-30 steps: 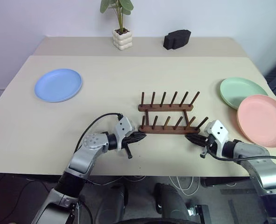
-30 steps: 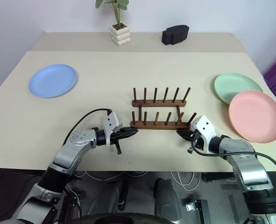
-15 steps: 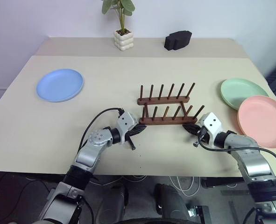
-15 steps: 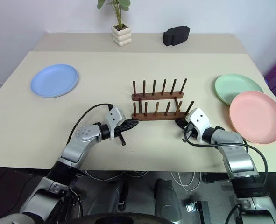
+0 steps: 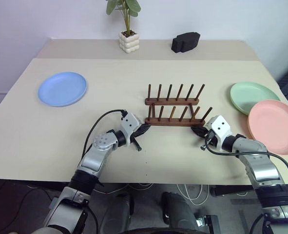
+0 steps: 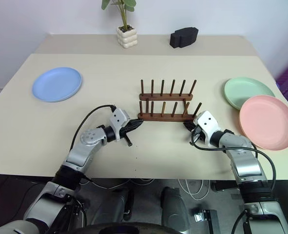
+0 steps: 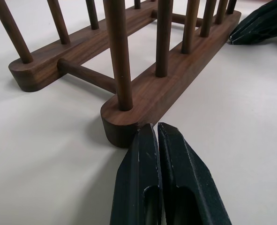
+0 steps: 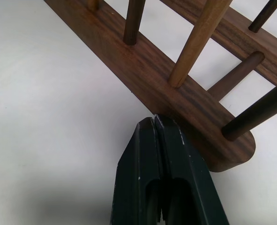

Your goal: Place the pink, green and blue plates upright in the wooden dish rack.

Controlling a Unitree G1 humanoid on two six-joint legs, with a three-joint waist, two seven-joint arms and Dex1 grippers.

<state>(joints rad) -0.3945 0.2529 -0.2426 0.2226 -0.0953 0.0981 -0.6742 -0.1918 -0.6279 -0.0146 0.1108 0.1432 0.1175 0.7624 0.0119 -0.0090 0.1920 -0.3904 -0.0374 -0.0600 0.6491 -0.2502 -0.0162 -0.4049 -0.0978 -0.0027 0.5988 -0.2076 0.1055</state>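
While all three plates lie flat on the bench (image 5: pixel 134 87), nothing is racked yet. The wooden dish rack (image 5: pixel 174 112) stands empty mid-bench. The left claw (image 5: pixel 143 130) and right claw (image 5: pixel 198 130), both pressed together, touch its near rail's ends. Blue plate (image 5: pixel 62 88) far left; green plate (image 5: pixel 253 97) and pink plate (image 5: pixel 274 126) right.

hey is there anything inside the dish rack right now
No. The rack holds nothing; every slot between its pegs shows bare table. The blue plate, green plate and pink plate all lie flat on the table.
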